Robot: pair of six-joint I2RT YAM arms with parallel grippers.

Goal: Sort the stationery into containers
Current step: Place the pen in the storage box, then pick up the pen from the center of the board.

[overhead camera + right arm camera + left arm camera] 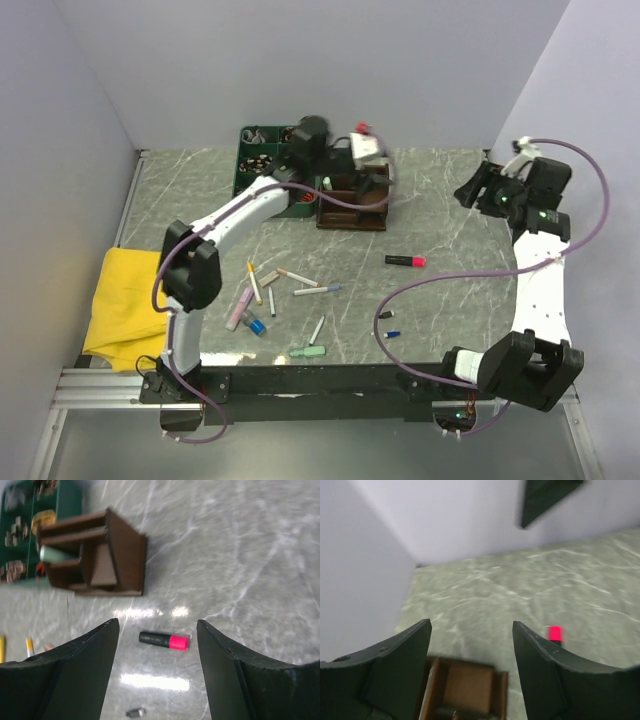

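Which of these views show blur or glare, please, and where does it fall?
Left wrist view: blurred throughout, the pink-and-black marker only a soft pink blob. Right wrist view: sharper, with bright glare patches on the table around that marker. Top external view: sharp, except smear at the left gripper over the wooden organiser.

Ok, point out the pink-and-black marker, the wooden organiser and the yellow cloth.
pink-and-black marker point(164, 640): right wrist view, black barrel beside the pink cap.
wooden organiser point(131, 555): right wrist view, outer side wall.
yellow cloth point(125, 305): top external view, its middle.
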